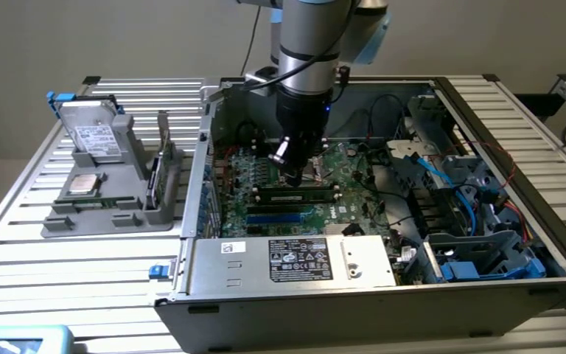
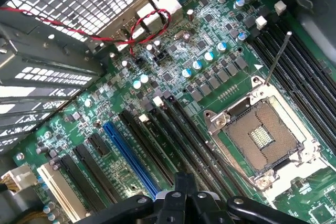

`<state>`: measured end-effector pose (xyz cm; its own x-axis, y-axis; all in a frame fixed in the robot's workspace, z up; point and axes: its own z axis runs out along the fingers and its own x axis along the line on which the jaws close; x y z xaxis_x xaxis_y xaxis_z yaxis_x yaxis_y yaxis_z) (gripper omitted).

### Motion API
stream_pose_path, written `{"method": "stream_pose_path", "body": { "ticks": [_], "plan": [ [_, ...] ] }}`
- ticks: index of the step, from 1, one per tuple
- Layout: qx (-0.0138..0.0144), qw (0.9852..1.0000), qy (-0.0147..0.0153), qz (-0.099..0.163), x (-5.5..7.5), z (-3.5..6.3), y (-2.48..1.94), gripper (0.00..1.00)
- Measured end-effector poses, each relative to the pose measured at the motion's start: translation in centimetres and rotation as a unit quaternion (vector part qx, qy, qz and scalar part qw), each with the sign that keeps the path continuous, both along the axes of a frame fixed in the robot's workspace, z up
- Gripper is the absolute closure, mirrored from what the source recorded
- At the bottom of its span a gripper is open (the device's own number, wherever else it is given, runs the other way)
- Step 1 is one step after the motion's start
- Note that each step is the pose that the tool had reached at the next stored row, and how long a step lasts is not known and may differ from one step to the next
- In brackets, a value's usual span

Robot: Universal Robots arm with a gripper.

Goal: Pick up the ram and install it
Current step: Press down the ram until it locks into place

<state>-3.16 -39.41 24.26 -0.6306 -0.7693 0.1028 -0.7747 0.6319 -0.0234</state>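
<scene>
The ram (image 1: 94,201), a slim green stick, lies flat along the front row of the grey tray (image 1: 116,219), on the table at the exterior view's left, outside the computer case. My gripper (image 1: 293,175) hangs inside the open case over the green motherboard (image 1: 263,181), well away from the ram. In the wrist view the gripper (image 2: 181,184) is shut with nothing between its fingers. It hovers near the long black card slots (image 2: 157,145) and the open processor socket (image 2: 262,140). The black memory slots (image 2: 302,72) beyond the socket look bare.
The tray also carries a hard drive (image 1: 94,136) and a square silver processor (image 1: 85,184). Around the board, the case holds a power supply (image 1: 293,258) at the front, cables and drive bays (image 1: 460,199) at the exterior view's right, and red wires (image 2: 142,24).
</scene>
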Motion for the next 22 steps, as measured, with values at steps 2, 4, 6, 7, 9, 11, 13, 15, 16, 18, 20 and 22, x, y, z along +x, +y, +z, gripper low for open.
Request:
{"method": "stream_pose_path", "body": {
  "ticks": [2,4,6,7,9,11,13,15,16,18,20,22],
  "plan": [
    [0.0000,0.9999,0.0000,-0.015,0.00,0.00,0.00,0.89],
    [0.0000,0.9996,0.0000,-0.030,0.00,0.00,0.00,0.89],
    [0.0000,0.9990,0.0000,-0.045,0.00,0.00,0.00,0.89],
    [0.0000,0.9986,0.0000,-0.052,0.00,0.00,0.00,0.89],
    [0.0000,0.9978,0.0000,-0.067,0.00,0.00,0.00,0.89],
    [0.0000,0.9967,0.0000,-0.081,0.00,0.00,0.00,0.89],
    [0.0000,0.9955,-0.0001,-0.094,0.00,0.00,0.00,0.89],
    [0.0000,0.9942,-0.0002,-0.108,0.00,0.00,0.00,0.89],
    [0.0001,0.9935,-0.0003,-0.114,0.00,0.00,0.00,0.89],
    [-0.0001,0.9923,-0.0013,-0.124,0.00,0.00,0.00,0.89],
    [-0.0013,0.9912,-0.0040,-0.132,0.00,0.02,0.00,0.89],
    [-0.0031,0.9902,-0.0079,-0.139,0.00,0.05,-0.01,0.89]
  ]
}}
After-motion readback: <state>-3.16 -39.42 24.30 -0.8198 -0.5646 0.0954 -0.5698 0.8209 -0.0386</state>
